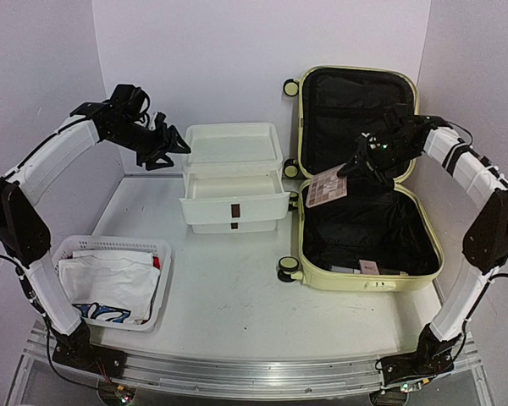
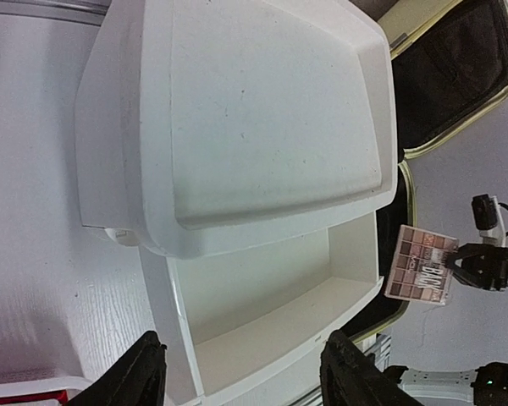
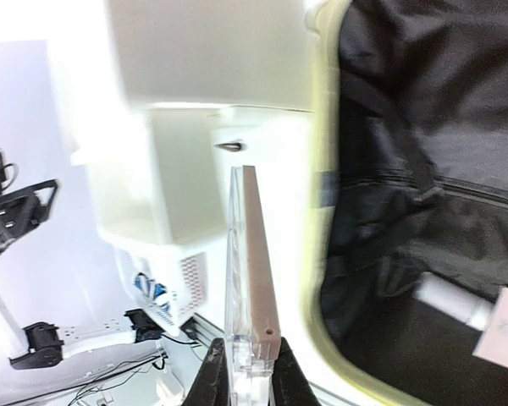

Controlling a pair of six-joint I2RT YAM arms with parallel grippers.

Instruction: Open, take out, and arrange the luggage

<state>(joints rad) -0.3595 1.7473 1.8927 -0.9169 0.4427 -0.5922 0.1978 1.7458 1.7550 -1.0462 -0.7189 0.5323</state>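
Note:
The luggage [image 1: 368, 245], a pale yellow suitcase, lies open at the right with its lid [image 1: 356, 101] standing against the back wall and the black lining showing. My right gripper [image 1: 356, 167] hangs over the suitcase's left rim, shut on a pink eyeshadow palette [image 1: 326, 188]. The right wrist view shows that palette [image 3: 252, 271] edge-on between the fingers [image 3: 244, 372], with the lining [image 3: 423, 169] to the right. My left gripper [image 1: 165, 145] hovers open and empty over the left side of the drawer box; its fingers [image 2: 140, 376] frame the open drawer [image 2: 271, 313]. The palette [image 2: 421, 266] shows at the right of the left wrist view.
A white drawer box [image 1: 234, 144] stands at the back centre with its drawer [image 1: 234, 201] pulled out toward me. A white perforated basket [image 1: 157, 279] holding white cloth sits at the front left. A few small flat items [image 1: 368, 267] lie in the suitcase's near half.

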